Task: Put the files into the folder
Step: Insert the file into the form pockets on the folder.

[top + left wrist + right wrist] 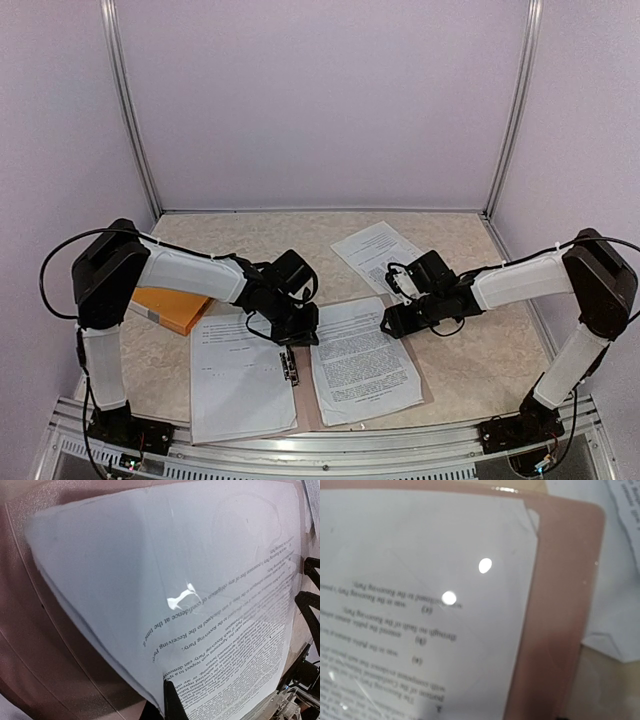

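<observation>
Pink folder [304, 408] open flat, printed white files [362, 362] lying on it, one sheet [370, 248] beyond

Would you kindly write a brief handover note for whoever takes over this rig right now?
Left end effector: shut, above the spine of the open pinkish-brown folder.
Right end effector: opening unclear, over the folder's right half.
Done: printed white paper sheets lie on the folder, left sheet and right sheet.
To do: loose printed sheet on the beige table behind is not yet in; folder not yet closed.
</observation>
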You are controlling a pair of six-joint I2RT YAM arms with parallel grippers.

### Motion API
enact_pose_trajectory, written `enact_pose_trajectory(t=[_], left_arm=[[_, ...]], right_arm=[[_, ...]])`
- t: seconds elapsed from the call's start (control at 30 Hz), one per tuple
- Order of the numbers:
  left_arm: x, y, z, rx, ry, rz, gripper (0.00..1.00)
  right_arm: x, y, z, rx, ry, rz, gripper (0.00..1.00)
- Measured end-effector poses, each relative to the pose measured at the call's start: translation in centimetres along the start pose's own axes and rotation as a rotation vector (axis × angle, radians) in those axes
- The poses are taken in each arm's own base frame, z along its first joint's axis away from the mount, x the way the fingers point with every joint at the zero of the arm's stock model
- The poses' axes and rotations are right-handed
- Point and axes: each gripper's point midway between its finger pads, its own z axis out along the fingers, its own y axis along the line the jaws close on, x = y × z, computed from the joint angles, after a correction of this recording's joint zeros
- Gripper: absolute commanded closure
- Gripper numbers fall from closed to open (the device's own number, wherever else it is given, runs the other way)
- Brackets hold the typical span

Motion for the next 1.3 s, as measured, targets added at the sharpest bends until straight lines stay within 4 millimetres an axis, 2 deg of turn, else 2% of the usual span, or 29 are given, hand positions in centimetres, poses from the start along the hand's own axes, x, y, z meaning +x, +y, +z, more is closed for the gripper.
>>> enact_pose_trajectory(t=[1.3], left_arm=[[-0.27, -0.21, 0.08, -0.005, 0.017, 0.023, 1.00]], right_arm=[[0.07, -0.07, 0.00, 0.003, 0.003, -0.017, 0.39]])
